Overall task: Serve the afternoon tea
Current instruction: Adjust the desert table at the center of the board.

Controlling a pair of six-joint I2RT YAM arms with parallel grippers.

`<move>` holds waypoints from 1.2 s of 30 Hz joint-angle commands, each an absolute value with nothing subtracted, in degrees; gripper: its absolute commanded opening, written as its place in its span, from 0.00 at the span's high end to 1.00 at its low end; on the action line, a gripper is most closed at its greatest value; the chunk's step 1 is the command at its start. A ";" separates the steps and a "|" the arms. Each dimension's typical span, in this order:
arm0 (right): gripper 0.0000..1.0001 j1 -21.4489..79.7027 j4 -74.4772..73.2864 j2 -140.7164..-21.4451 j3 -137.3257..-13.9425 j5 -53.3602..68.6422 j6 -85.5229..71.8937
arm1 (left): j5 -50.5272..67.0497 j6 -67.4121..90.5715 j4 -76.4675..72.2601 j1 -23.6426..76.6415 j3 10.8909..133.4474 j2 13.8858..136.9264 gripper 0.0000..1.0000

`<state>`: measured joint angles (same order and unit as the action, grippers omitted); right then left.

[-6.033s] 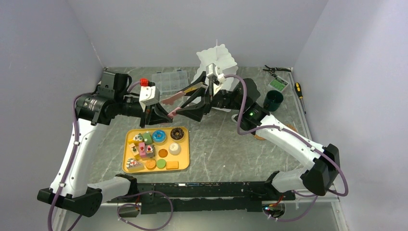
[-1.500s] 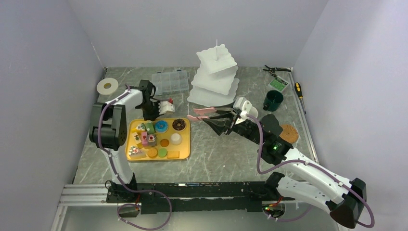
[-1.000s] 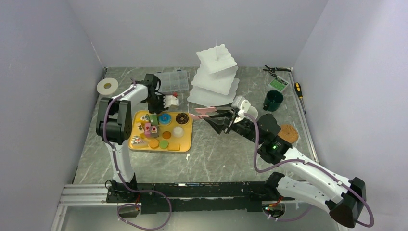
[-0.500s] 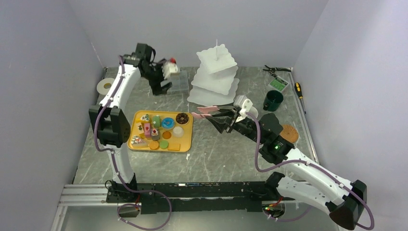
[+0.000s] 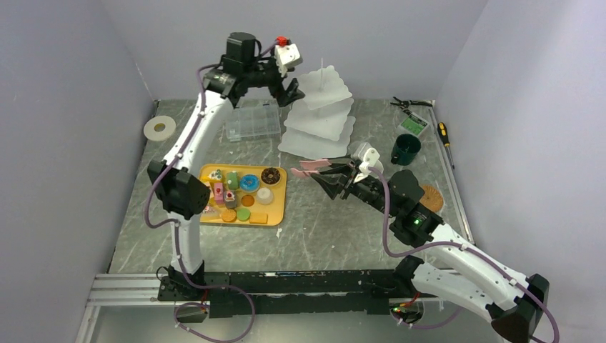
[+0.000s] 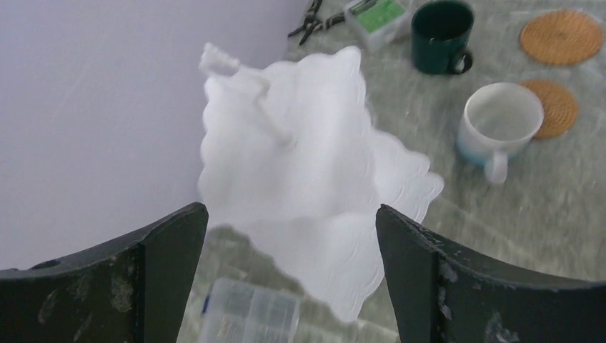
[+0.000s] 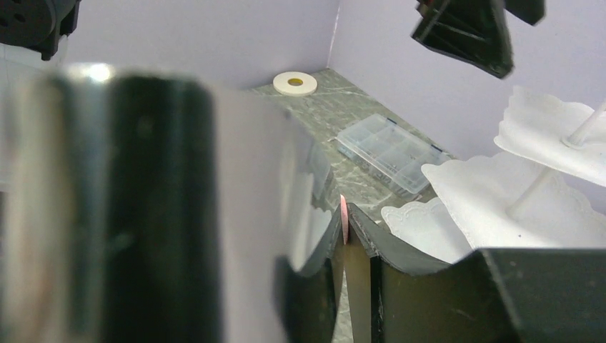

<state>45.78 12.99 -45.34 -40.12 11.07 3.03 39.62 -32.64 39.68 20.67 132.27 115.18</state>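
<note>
The white three-tier stand (image 5: 319, 118) stands at the back of the table. My left gripper (image 5: 291, 91) hangs high beside its top tier, open and empty; the left wrist view looks down on the stand (image 6: 300, 164) between the fingers. Toy pastries, among them a blue donut (image 5: 249, 182), lie on a yellow tray (image 5: 279, 214). My right gripper (image 5: 337, 179) is shut on pink tongs (image 5: 311, 166), just in front of the stand. The dark-green mug (image 5: 405, 148), the white mug (image 6: 497, 121) and two cork coasters (image 6: 562, 36) sit at the right.
A clear compartment box (image 5: 252, 121) lies left of the stand. A white tape roll (image 5: 159, 128) sits by the left wall. Pliers (image 5: 407, 104), a small green box (image 5: 413, 125) and a screwdriver (image 5: 444, 133) lie at the back right.
My left arm has risen from the tray, past the clear box, to beside the stand's top tier, and its gripper has opened. The right arm has moved right and down and keeps the tongs.
</note>
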 commanded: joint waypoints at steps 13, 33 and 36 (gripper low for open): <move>0.49 45.44 15.03 -44.09 -41.26 9.79 3.00 | 43.17 -6.45 0.69 23.84 129.42 126.37 0.06; 0.49 45.12 14.60 -42.10 -39.44 9.89 2.58 | 36.31 -6.47 -11.55 26.70 127.46 129.63 0.81; 0.50 45.03 14.66 -42.44 -39.80 10.15 2.86 | 36.13 -9.49 -10.86 26.83 124.44 127.31 0.83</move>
<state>45.30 12.38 -43.11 -38.81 10.50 2.81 37.56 -5.39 -9.23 26.35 127.74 132.49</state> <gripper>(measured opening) 0.513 0.192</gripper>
